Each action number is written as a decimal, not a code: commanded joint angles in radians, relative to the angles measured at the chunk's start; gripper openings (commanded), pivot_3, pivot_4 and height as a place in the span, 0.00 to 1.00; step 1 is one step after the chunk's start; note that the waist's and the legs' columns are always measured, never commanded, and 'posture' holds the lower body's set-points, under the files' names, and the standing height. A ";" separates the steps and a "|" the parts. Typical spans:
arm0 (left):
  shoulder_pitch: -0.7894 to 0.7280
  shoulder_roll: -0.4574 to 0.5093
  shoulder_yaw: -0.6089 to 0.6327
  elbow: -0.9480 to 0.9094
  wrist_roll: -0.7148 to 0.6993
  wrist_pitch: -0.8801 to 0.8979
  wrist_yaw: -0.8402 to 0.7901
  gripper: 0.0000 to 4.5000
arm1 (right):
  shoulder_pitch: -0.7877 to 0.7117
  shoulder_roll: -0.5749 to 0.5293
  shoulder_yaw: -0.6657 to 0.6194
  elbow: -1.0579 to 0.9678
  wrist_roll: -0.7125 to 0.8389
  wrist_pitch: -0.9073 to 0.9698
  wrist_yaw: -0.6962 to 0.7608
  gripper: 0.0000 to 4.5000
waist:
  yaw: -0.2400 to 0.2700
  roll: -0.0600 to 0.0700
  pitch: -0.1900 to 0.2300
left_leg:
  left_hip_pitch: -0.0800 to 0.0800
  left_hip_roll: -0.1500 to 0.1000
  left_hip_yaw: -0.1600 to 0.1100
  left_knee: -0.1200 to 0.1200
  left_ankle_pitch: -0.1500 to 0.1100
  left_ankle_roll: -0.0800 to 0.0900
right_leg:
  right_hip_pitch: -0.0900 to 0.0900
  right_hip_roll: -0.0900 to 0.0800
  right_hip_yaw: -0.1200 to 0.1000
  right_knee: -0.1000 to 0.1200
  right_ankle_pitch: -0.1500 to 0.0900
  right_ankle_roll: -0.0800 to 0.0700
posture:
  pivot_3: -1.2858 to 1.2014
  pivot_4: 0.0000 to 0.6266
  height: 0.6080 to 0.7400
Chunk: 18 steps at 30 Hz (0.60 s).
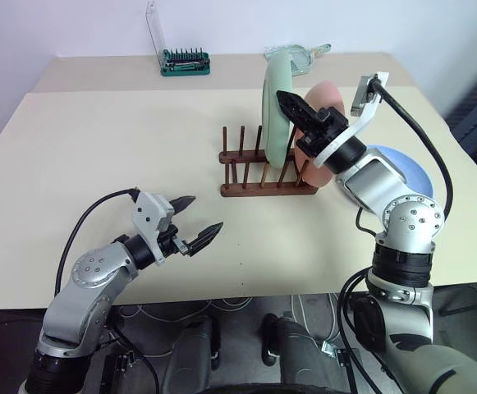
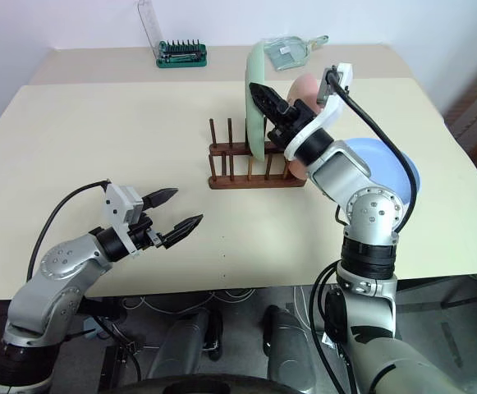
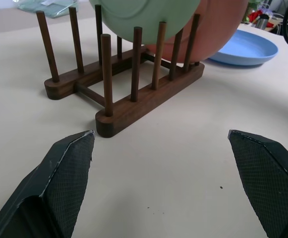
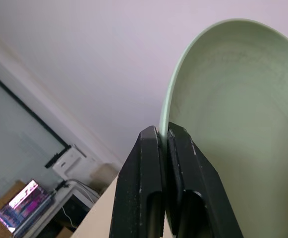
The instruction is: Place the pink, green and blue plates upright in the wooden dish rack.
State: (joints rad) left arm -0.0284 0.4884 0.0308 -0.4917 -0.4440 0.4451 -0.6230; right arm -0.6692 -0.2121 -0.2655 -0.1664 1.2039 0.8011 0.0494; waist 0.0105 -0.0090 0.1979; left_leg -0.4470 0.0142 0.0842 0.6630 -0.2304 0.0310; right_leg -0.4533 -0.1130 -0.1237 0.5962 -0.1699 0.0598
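Left end effector (image 1: 199,232) spread wide, empty; right end effector (image 1: 288,104) pinching green plate (image 1: 274,107) in wooden dish rack (image 1: 264,185).

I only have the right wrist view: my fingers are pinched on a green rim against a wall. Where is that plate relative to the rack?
Observer: The green plate stands upright in the wooden dish rack, its lower edge down between the pegs, with the right gripper clamped on its rim.
Operator: And the pink one?
Observer: The pink plate is already upright in the rack, just behind the green one.
Operator: Blue?
Observer: The blue plate lies flat on the table, to the right of the rack.
Operator: Is my left arm in the way?
Observer: No. The left gripper hangs open above the table, short of the rack.
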 commanded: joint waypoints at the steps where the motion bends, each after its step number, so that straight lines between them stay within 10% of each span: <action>1: 0.014 0.005 0.002 -0.027 0.009 -0.029 -0.002 0.99 | 0.007 0.003 -0.019 0.001 0.017 -0.003 -0.009 0.00 | -0.001 0.001 0.000 | 0.000 0.000 0.000 0.000 0.000 0.000 | 0.000 0.000 0.000 0.000 0.000 0.000 | 0.52 0.24 1.00; 6: 0.025 0.002 0.010 -0.006 0.009 -0.050 -0.015 1.00 | 0.013 0.001 -0.028 0.010 0.026 -0.002 -0.006 0.20 | 0.000 0.002 0.000 | -0.001 0.000 0.000 0.000 0.001 0.001 | -0.002 0.000 0.001 0.000 0.000 0.000 | 0.52 0.24 1.00; 13: 0.022 -0.001 0.004 0.016 0.011 -0.069 -0.016 1.00 | 0.011 -0.005 -0.028 0.016 0.019 0.000 0.008 0.98 | 0.000 0.002 0.000 | -0.002 0.000 0.001 0.000 0.001 0.001 | -0.003 0.000 0.001 0.000 0.000 0.000 | 0.52 0.24 1.00; 18: 0.025 -0.006 0.000 0.038 0.020 -0.090 -0.024 1.00 | 0.003 -0.016 -0.029 0.013 0.015 -0.002 0.020 0.98 | 0.000 0.002 0.000 | -0.002 0.000 0.001 0.000 0.001 0.001 | -0.004 0.000 0.001 0.000 0.000 0.000 | 0.52 0.24 1.00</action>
State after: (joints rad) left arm -0.0046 0.4878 0.0253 -0.4459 -0.4257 0.3863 -0.6376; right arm -0.6490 -0.2161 -0.2803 -0.1302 1.2036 0.8020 0.0537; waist 0.0102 -0.0071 0.1981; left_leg -0.4495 0.0144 0.0851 0.6627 -0.2295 0.0325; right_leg -0.4570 -0.1127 -0.1226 0.5966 -0.1699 0.0599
